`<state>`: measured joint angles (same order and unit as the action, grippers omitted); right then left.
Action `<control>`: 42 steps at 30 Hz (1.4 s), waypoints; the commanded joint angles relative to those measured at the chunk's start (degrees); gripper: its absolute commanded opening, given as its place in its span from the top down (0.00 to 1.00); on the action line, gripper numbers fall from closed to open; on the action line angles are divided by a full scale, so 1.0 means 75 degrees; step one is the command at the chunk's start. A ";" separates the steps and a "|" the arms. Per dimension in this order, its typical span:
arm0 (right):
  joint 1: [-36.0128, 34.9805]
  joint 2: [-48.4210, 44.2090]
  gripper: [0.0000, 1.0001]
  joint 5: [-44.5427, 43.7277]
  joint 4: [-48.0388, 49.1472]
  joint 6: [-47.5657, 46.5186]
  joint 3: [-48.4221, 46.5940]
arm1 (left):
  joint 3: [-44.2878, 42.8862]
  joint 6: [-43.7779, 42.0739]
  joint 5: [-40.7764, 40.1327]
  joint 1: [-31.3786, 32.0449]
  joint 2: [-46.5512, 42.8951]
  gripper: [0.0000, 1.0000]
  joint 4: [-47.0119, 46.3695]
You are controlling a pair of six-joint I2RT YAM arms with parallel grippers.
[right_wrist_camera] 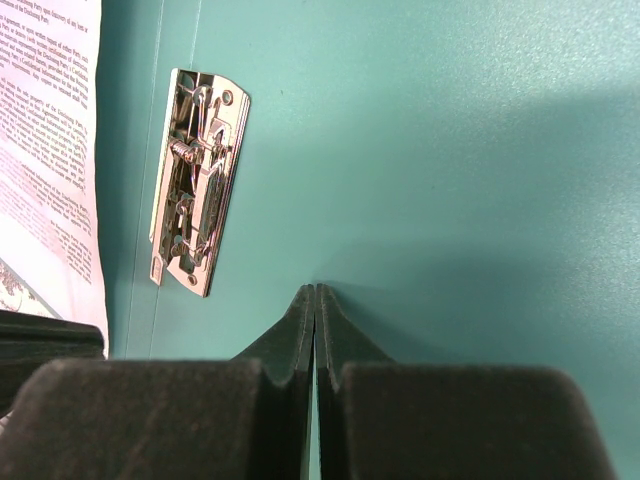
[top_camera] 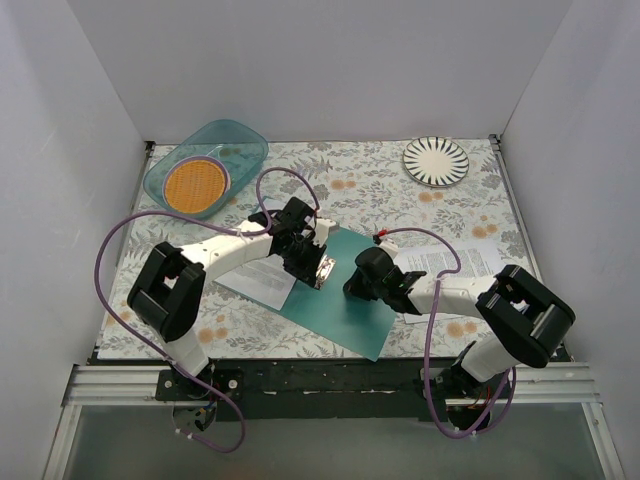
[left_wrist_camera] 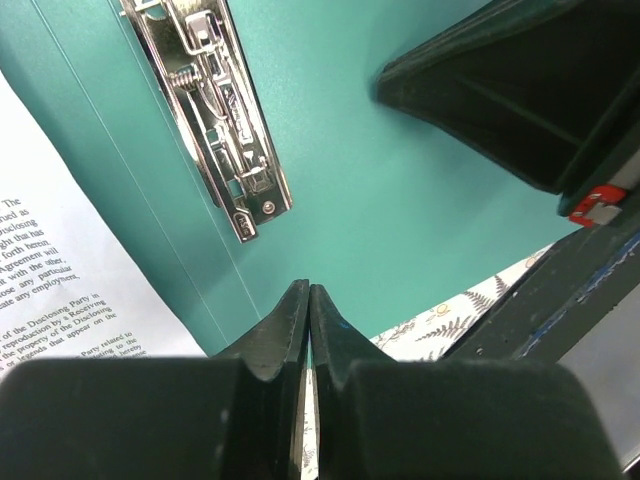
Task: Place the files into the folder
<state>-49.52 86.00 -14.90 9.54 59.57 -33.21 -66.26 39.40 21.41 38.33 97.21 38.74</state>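
The teal folder lay open at the table's centre, its metal clip exposed. Of the files, one sheet lay at its 9 o'clock and a second sheet at its 3 o'clock. The left hand and the right hand each had fingers pressed together, empty, tips at the folder's inner face.

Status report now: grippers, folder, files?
Left gripper, right gripper: jaws shut, over open folder. One file left of clip, second file under right arm. No obstruction seen.
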 commanded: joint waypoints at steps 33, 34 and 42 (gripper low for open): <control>-0.0031 0.0206 0.99 -0.0030 -0.1413 -0.0091 0.0854 | 0.0456 -0.0355 -0.0312 -0.0153 0.0761 1.00 -0.1251; -0.0031 0.0206 0.99 -0.0030 -0.1366 -0.0091 0.0866 | 0.0444 -0.0343 -0.0288 -0.0153 0.0773 1.00 -0.1263; -0.0054 0.0323 0.99 0.0122 -0.1073 -0.0033 0.0983 | 0.0268 -0.0296 -0.0066 -0.0141 0.0972 1.00 -0.1263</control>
<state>-49.52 84.73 -14.85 13.28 60.29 -30.15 -63.51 37.30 19.88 36.88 102.26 31.24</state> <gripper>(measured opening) 0.022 0.009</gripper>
